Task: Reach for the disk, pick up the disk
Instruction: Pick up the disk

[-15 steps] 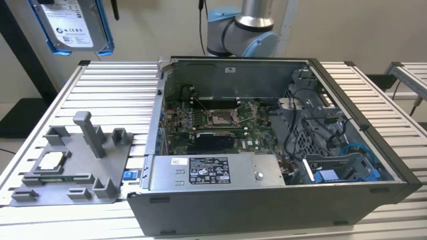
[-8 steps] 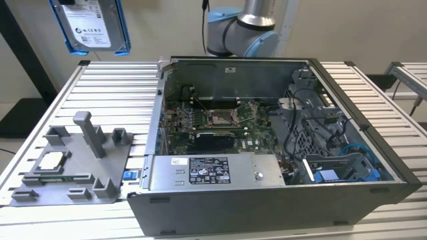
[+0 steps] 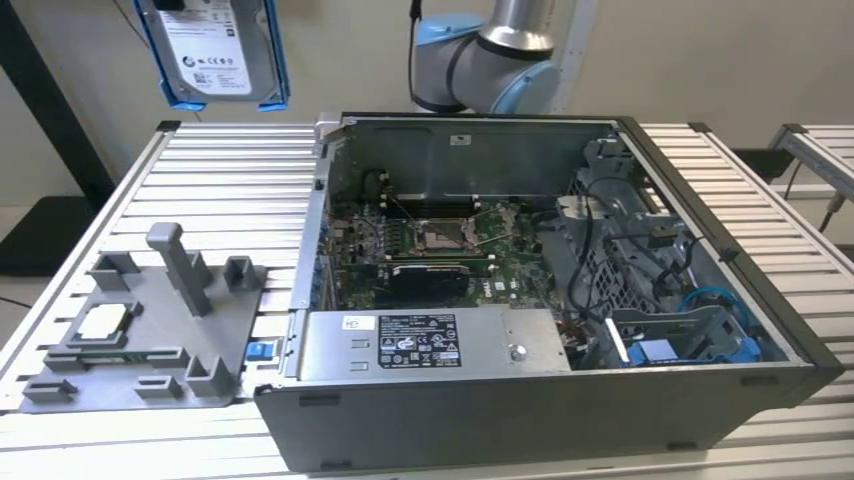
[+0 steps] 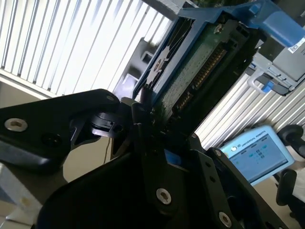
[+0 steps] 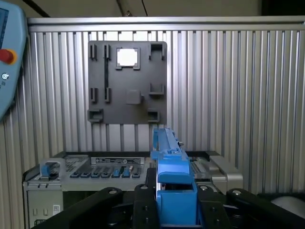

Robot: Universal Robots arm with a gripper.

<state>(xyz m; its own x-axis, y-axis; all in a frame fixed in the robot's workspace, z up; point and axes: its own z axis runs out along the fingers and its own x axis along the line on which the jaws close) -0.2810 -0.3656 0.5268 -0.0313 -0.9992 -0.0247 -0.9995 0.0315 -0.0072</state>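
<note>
The disk (image 3: 214, 50), a silver drive with a white label in a blue bracket, hangs upright in the air at the exterior view's upper left, well above the slatted table. In the first wrist view I see the disk (image 5: 169, 176) edge-on, and my gripper (image 5: 174, 207) is shut on it, one black finger on each side. In the second wrist view the disk (image 4: 200, 62) shows its green circuit-board side, and the gripper (image 4: 157, 129) clamps its near end.
An open computer case (image 3: 747, 385) takes up the table's middle and right, with a grey labelled box (image 3: 427, 345) at its front. Left of it a grey fixture plate (image 3: 200, 385) with upright posts holds a small square chip (image 3: 104, 320). A teach pendant (image 4: 257, 152) lies off the table.
</note>
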